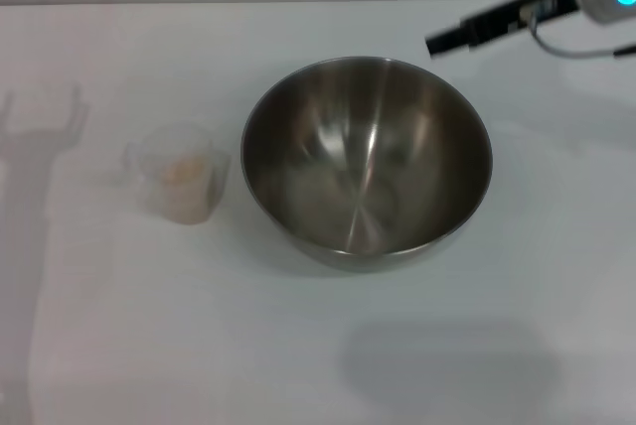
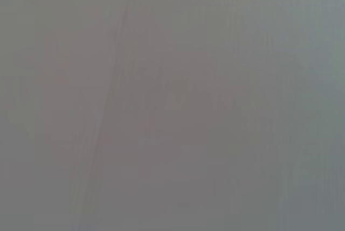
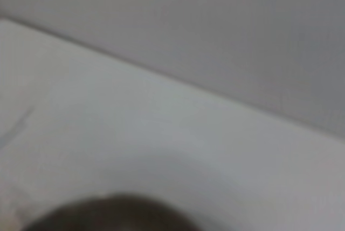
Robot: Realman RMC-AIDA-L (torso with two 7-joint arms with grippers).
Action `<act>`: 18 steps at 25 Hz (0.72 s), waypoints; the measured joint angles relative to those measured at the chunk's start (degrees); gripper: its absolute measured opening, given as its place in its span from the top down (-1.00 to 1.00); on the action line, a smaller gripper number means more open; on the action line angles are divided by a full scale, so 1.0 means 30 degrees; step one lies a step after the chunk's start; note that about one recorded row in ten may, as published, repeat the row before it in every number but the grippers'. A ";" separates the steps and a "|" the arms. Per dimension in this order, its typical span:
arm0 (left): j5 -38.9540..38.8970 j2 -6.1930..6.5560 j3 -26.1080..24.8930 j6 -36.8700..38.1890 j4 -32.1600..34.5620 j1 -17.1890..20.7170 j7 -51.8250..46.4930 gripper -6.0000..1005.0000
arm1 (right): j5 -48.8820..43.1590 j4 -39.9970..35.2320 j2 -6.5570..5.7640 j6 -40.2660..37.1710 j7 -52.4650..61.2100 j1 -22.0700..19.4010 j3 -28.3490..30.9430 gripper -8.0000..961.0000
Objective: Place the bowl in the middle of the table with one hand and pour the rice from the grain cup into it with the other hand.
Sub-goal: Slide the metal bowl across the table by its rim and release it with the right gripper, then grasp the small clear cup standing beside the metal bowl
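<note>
Your bowl is sitting mid-table, the grain cup just left — holding rice. Right end effector is hovering behind the rim, opening unclear; it's well clear of the light cup.

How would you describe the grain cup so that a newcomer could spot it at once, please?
On the white table, find the large steel bowl near the middle. The grain cup stands just beside it on the robot's left, apart from it: small, clear plastic, with pale rice inside.
</note>
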 joint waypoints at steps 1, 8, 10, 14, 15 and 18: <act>0.0000 0.0006 0.0000 0.0060 -0.0003 0.0016 -0.0006 -0.72 | 0.0000 -0.0417 0.0008 -0.0213 -0.0024 -0.0016 -0.0006 0.06; 0.0000 0.0003 0.0009 0.0187 -0.0001 0.0075 -0.0014 -0.72 | 0.0015 -0.2185 0.0092 -0.6219 -0.0870 -0.1322 -0.2211 -0.11; -0.0002 0.0000 0.0128 0.0187 0.0029 0.0075 -0.0014 -0.72 | 0.0071 -0.2448 0.0135 -0.9765 -0.1219 -0.2180 -0.3811 -0.11; -0.0002 -0.0007 0.0431 0.0237 0.0016 0.0194 -0.0015 -0.72 | -0.0021 -0.2312 0.0201 -1.8491 -0.1532 -0.4081 -0.7434 -0.10; 0.0001 -0.0010 0.0478 0.0268 0.0010 0.0247 -0.0015 -0.72 | -0.0025 -0.1976 0.0201 -2.0960 -0.1622 -0.4486 -0.8306 -0.10; -0.0001 -0.0024 0.0834 0.0447 0.0005 0.0458 -0.0016 -0.72 | -0.0029 -0.0214 0.0201 -2.7987 -0.1894 -0.5289 -1.0737 -0.10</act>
